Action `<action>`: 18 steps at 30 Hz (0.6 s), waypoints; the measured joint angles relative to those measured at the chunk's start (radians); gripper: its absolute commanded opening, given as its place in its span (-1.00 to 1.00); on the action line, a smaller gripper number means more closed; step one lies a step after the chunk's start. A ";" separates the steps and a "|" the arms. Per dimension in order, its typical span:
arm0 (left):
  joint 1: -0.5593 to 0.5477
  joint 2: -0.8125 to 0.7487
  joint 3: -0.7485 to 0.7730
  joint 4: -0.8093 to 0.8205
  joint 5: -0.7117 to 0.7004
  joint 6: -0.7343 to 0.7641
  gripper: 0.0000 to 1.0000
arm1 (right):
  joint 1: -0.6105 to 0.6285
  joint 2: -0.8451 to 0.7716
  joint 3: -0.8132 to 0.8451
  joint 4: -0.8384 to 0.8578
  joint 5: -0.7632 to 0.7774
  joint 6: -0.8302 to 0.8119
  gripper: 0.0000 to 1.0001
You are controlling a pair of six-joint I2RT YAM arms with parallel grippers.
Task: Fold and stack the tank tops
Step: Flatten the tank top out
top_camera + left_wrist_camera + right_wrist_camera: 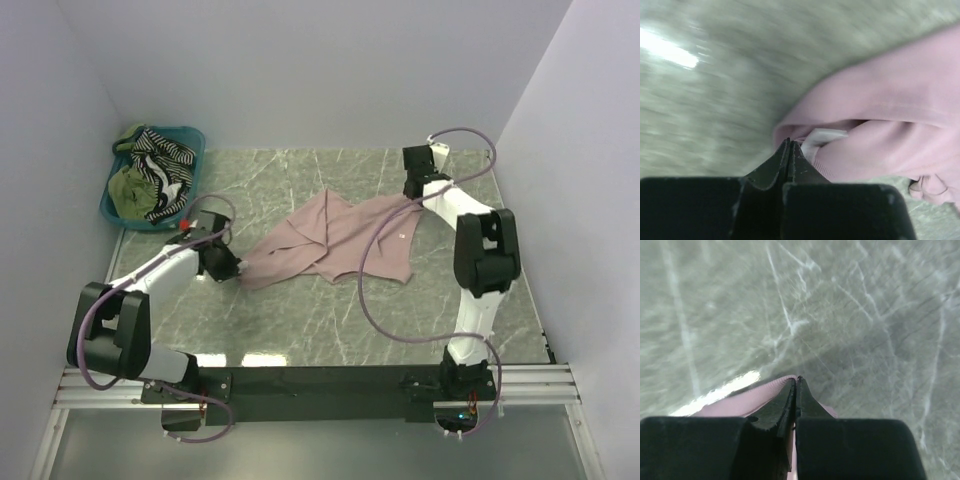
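Note:
The dusty pink tank top (pixel 335 240) lies crumpled across the middle of the marble table. My left gripper (pixel 238 268) is shut on its near-left end; the left wrist view shows the closed tips (pixel 789 142) pinching pink cloth (pixel 890 115) beside a white label (pixel 822 137). My right gripper (pixel 412 188) is shut on the top's far-right corner; in the right wrist view pink cloth (pixel 740 400) wraps the closed tips (pixel 797 380). The olive green top (pixel 132 190) and the black-and-white striped top (pixel 165 160) lie heaped in the basket.
The teal plastic basket (pixel 112 212) stands at the far left against the left wall. White walls close in the table on the left, back and right. A purple cable (pixel 375 300) loops from the right arm over the pink top.

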 measured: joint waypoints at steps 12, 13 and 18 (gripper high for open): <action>0.194 -0.016 -0.029 0.053 0.202 0.122 0.49 | -0.013 -0.009 0.090 -0.113 -0.060 0.005 0.36; 0.189 -0.026 -0.026 0.052 0.208 0.132 0.51 | 0.003 -0.052 0.061 -0.104 -0.047 0.005 0.36; 0.117 -0.074 0.029 0.039 0.191 0.177 0.47 | 0.158 -0.277 -0.117 -0.092 -0.024 0.018 0.32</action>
